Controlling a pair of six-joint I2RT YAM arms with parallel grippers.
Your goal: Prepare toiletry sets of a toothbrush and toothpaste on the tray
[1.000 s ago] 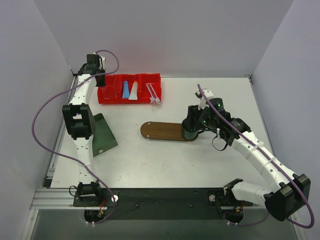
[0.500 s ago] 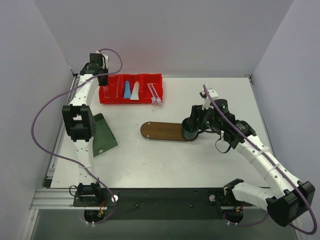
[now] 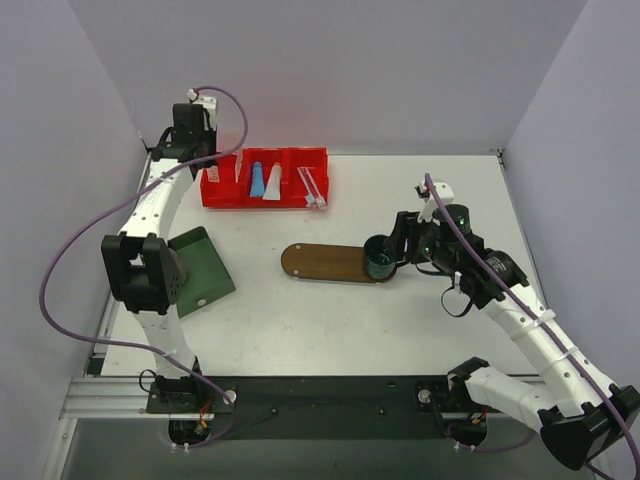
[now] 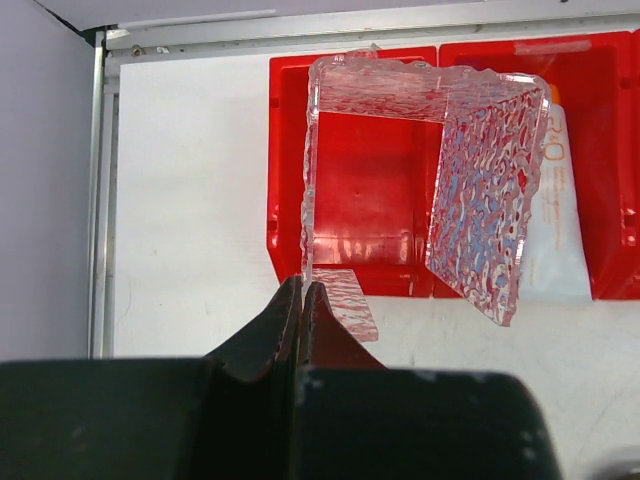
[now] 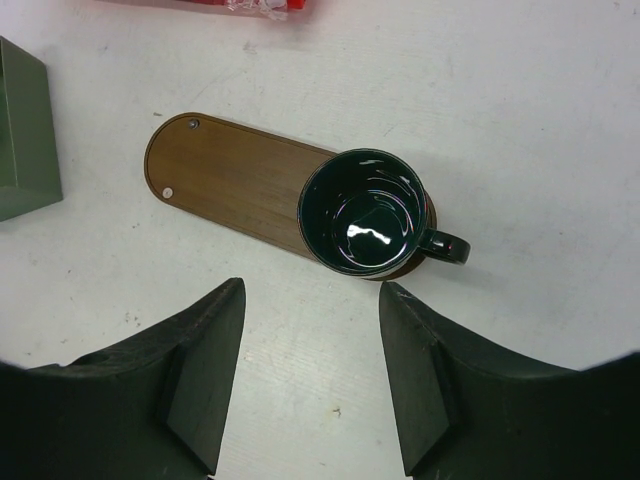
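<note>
The dark brown oval tray (image 3: 320,262) (image 5: 235,185) lies mid-table, and a dark green mug (image 3: 380,259) (image 5: 362,210) stands on its right end. My right gripper (image 3: 403,243) (image 5: 310,292) hovers open just right of the mug, holding nothing. In the red bin (image 3: 262,201) (image 4: 288,160) lie a blue toothpaste tube (image 3: 257,180), a white one (image 3: 272,182) (image 4: 560,240) and thin toothbrushes (image 3: 311,187). My left gripper (image 3: 207,160) (image 4: 302,287) is shut on the thin wall of a clear textured plastic piece (image 4: 400,90), held above the bin's left compartment.
A dark green box (image 3: 200,270) (image 5: 20,130) sits at the left of the table, near the left arm. The table's metal back-left edge (image 4: 98,200) runs beside the bin.
My right gripper has stayed open by the mug on the tray and moved slightly to the right. My left gripper has risen at the bin with the clear piece.
</note>
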